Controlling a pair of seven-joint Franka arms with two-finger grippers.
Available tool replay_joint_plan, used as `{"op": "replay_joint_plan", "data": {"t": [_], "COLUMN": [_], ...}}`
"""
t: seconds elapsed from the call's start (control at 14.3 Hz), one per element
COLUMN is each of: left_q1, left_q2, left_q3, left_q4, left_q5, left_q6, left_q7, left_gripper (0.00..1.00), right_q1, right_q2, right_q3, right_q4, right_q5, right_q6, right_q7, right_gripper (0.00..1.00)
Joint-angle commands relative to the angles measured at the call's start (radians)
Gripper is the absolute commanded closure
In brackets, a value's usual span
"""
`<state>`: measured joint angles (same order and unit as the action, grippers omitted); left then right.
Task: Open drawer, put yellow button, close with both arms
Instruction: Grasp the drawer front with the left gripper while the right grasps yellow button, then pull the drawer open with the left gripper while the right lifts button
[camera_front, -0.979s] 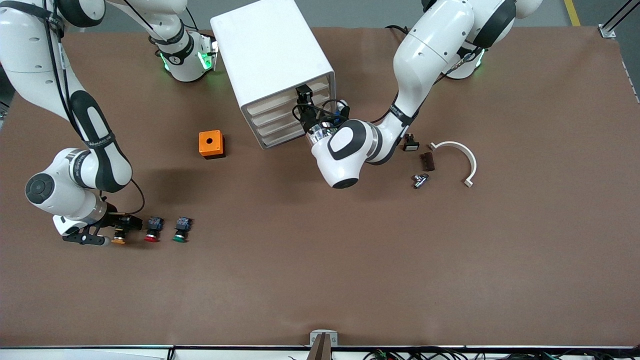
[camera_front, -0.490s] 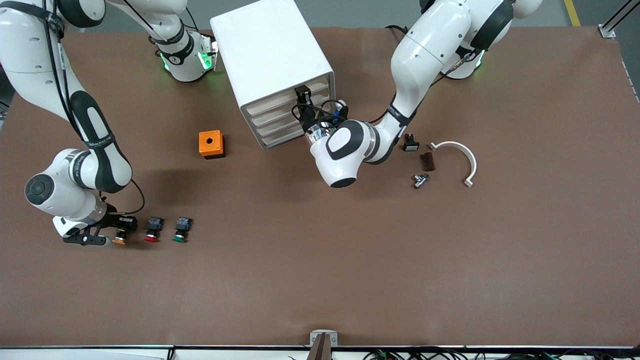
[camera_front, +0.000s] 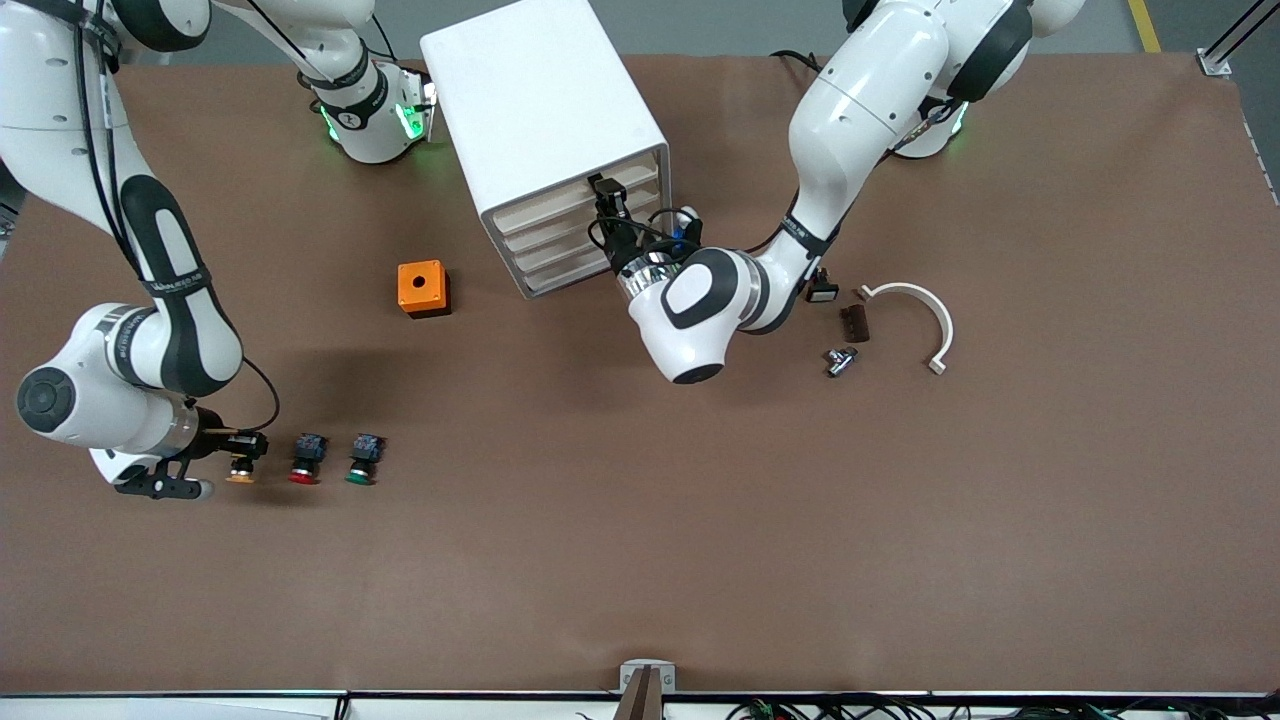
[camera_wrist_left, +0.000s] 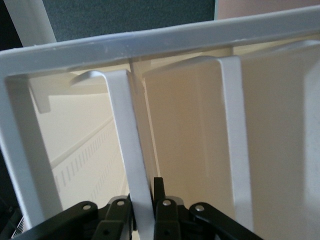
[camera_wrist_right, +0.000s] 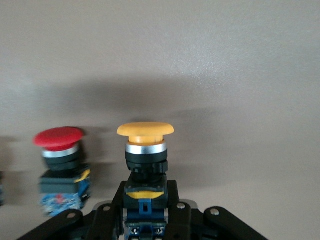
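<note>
Gripping yellow button (camera_wrist_right: 145, 131), drawer (camera_wrist_left: 131, 165) handle pinched

I worked in a robotics lab, not a home or a shop. My bench (camera_front: 640, 560) was one wide slab under a plain brown cover, and my two glossy white arms were bolted along its edge, green lights glowing at one base (camera_front: 372, 125). Grey floor with a yellow safety stripe (camera_front: 1143, 25) showed past the bench, a metal frame post (camera_front: 1225, 45) stood at a corner, and bundled cables (camera_front: 850, 708) ran along the edge nearest the front camera. Only test pieces lay out: a white box-shaped drawer cabinet (camera_front: 535, 110), an orange box with a hole (camera_front: 422, 287), capped pushbutton switches (camera_front: 305, 458), a curved white piece and a few small parts.
</note>
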<state>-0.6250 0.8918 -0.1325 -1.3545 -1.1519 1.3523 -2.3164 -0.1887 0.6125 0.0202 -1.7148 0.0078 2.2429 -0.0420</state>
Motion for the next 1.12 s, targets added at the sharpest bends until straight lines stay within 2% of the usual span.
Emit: {"op": "replay_joint_plan", "data": {"t": [0.0, 0.21, 0.56, 0.77, 1.05], "left_q1": [0.027, 0.066, 0.139, 0.182, 0.228], "left_q2": [0.019, 0.021, 0.024, 0.022, 0.022], "left_q3": [0.005, 0.007, 0.007, 0.007, 0.007], "left_q4": [0.020, 0.021, 0.021, 0.021, 0.021], "left_q5": [-0.025, -0.023, -0.029, -0.031, -0.031], "left_q6": [-0.013, -0.012, -0.005, -0.005, -0.007], "left_q7": [-0.014, -0.020, -0.012, -0.009, -0.003], "left_gripper": [0.88, 0.88, 0.87, 0.86, 0.84], "right_q1": [0.047, 0.125, 0.308, 0.455, 0.675], "right_q2": [-0.120, -0.239, -0.407, -0.465, -0.459], "right_q3": [0.026, 0.052, 0.052, 0.052, 0.050], "right_q4": [-0.009, -0.011, -0.041, -0.072, -0.071], "right_q5": [0.023, 0.063, 0.136, 0.139, 0.138], "right_q6": [-0.152, -0.316, -0.454, -0.457, -0.402], "right_q7": [0.167, 0.440, 0.857, 1.132, 1.502], "right_gripper": [1.00, 1.00, 1.00, 1.00, 1.00]}}
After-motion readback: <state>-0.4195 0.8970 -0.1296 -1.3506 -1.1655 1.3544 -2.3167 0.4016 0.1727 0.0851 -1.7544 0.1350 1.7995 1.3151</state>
